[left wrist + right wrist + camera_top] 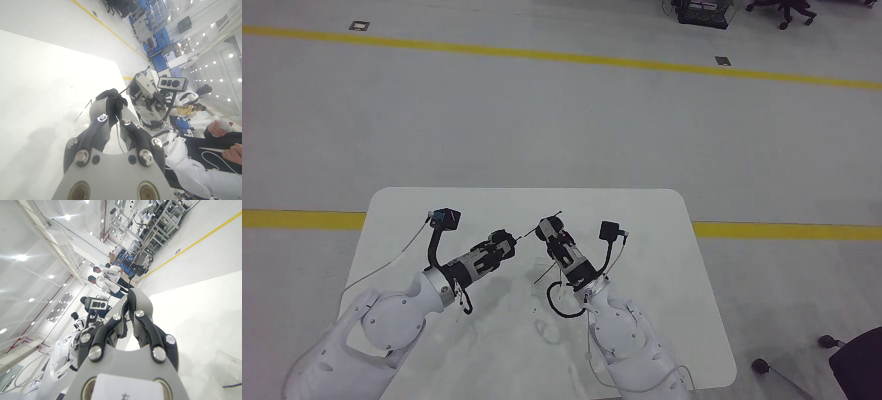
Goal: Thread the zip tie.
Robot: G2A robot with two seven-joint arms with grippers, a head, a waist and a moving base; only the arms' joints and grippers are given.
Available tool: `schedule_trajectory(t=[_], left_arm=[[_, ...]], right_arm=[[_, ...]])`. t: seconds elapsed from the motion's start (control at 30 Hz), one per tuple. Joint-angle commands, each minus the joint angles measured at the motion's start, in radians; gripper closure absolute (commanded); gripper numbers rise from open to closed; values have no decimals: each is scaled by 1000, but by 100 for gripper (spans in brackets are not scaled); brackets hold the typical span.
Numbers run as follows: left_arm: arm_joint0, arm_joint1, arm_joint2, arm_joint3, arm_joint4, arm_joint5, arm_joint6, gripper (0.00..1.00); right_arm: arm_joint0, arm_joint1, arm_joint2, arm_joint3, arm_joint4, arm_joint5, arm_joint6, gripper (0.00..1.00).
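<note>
A thin black zip tie [530, 231] hangs in the air over the middle of the white table [642, 215]. My left gripper [510, 240] is shut on one end of it; in the left wrist view the strip [123, 90] leaves the dark pads of that gripper [114, 97] and runs on towards my right gripper [140, 75]. The far tip sticks out just past that gripper. In the right wrist view my right gripper [129, 292] is shut, with the black strip [130, 281] pinched between its fingers and poking beyond them. The two grippers stand close together, nearly tip to tip.
A second thin dark strip [547, 272] shows below the right gripper; whether it lies on the table I cannot tell. A clear plastic container [226, 364] sits on the table near the right arm. Bare tabletop lies on both sides and towards the far edge.
</note>
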Motion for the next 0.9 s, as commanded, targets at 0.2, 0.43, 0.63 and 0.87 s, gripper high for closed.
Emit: schedule_trajectory(t=[0.2,0.43,0.63,0.87], left_arm=[[0,0,0,0,0,0,0,100],[0,0,0,0,0,0,0,100],[0,0,0,0,0,0,0,100],[0,0,0,0,0,0,0,100]], right_arm=[[0,0,0,0,0,0,0,100],[0,0,0,0,0,0,0,100],[0,0,-1,0,-10,6,-1,100],[12,-3,-17,22,-57,0,-32,100]])
